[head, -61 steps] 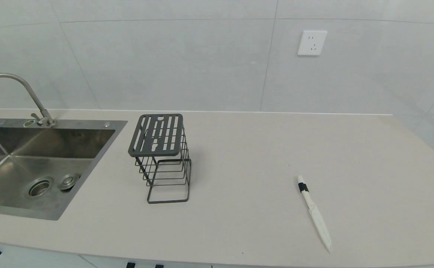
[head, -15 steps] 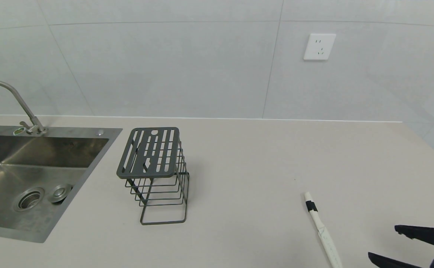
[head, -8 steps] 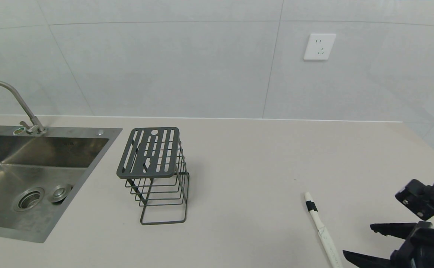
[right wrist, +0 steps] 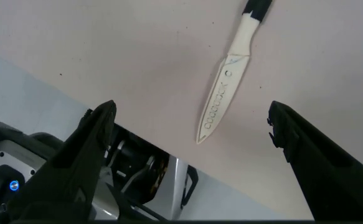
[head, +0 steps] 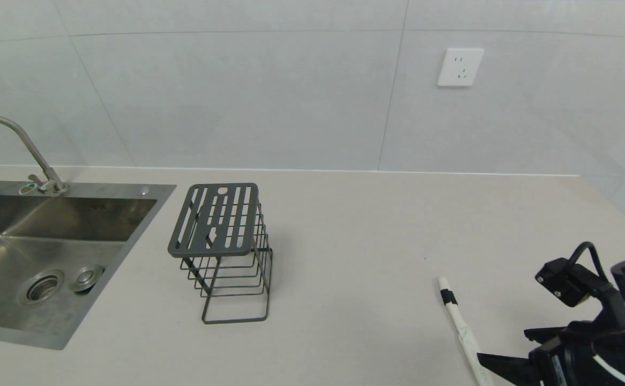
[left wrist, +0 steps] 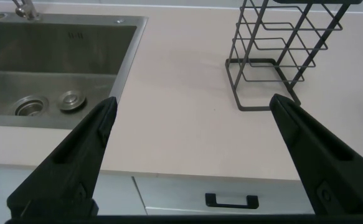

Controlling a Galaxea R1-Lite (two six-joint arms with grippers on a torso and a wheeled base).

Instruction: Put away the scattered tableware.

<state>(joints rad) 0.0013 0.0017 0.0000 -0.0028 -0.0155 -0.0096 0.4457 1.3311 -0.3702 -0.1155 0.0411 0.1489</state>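
Head view shows the knife lying flat on the near right part of the table. Its white handle, ringed by a black band, points far and slightly left. Its pale blade runs toward the near edge, and in the right wrist view the tip stops just short of that edge.

The right claw hangs just right of the blade with its two dark fingers spread wide apart and gripping nothing. One fingertip sits close beside the blade's near end. From the right wrist view the blade lies in the gap between the spread fingers, under the claw. Whether any finger touches the knife cannot be told.

Well to the left stands a dark wire knife rack with a slotted top plate, apart from the knife. Farther left a steel sink is set into the table, with a curved faucet at its far rim.

The left claw is also wide open and holds nothing. It sits above the near table edge, with the sink and the rack beyond it. A white wall socket sits on the tiled wall behind.
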